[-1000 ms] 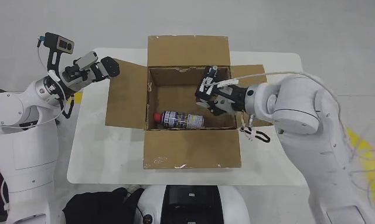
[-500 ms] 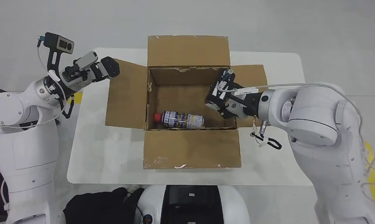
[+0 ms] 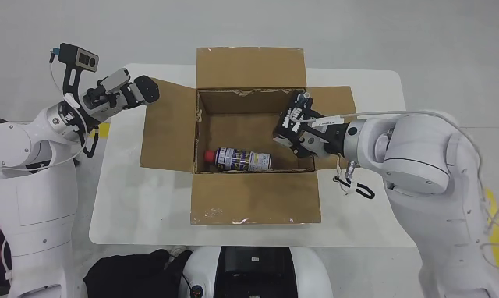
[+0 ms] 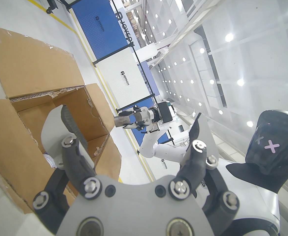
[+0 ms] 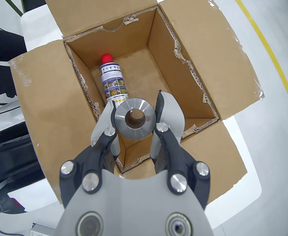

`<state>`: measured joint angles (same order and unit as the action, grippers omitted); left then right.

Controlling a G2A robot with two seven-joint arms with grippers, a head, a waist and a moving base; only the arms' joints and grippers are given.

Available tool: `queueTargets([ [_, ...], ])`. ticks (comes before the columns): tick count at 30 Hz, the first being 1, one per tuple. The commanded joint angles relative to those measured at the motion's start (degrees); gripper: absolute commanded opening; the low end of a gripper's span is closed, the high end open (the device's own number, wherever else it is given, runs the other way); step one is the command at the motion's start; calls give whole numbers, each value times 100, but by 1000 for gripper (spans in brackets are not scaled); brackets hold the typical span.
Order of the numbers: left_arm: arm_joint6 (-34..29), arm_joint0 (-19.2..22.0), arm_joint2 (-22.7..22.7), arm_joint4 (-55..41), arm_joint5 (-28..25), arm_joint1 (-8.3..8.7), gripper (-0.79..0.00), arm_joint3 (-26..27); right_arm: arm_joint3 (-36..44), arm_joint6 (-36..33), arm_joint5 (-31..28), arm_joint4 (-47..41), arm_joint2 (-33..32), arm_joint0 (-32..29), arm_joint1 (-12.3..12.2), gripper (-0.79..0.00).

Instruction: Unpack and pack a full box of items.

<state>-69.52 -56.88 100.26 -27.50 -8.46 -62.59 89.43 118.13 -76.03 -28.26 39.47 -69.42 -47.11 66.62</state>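
Here, your right tool (image 5: 136, 109) is clamped on a thick metal ring (image 5: 147, 126), one finger pressed to each side, and it hangs over the right part of the open cardboard box (image 5: 183, 37), close to its right wall. The ring's round bore faces back along the tool toward the wrist. All four flaps of the box are folded outward, and torn strips of card hang along its rim. On the box floor a spray can (image 5: 113, 79) lies on its side, close against the near wall. Its long axis runs along that wall and its red cap points at the left wall. Your left tool (image 4: 130, 114) is spread wide with nothing in it, raised above the desk (image 3: 117, 204) just outside the box's left flap.
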Motion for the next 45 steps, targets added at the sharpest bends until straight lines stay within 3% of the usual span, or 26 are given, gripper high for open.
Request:
queueTargets([
  [1, 0, 0, 0, 0, 0, 0, 0, 0, 0, 0, 0, 0, 0, 0, 0, -785],
  [6, 0, 0, 0, 0, 0, 0, 0, 0, 63, 211, 98, 108, -184, -224, -52, -785],
  [10, 0, 0, 0, 0, 0, 0, 0, 0, 272, -1, 310, 165, -780, -652, -166, -785],
  [19, 0, 0, 0, 0, 0, 0, 0, 0, 973, -423, 427, 357, -2614, -2122, -416, -785],
  [28, 0, 0, 0, 0, 0, 0, 0, 0, 1082, 300, 381, 562, -3922, -3631, -488, -785],
  [37, 0, 0, 0, 0, 0, 0, 0, 0, 937, 1179, 648, 1217, -3965, -4577, -475, -785],
  [45, 0, 0, 0, 0, 0, 0, 0, 0, 644, 1905, 993, 1662, -3534, -4748, -458, -785],
])
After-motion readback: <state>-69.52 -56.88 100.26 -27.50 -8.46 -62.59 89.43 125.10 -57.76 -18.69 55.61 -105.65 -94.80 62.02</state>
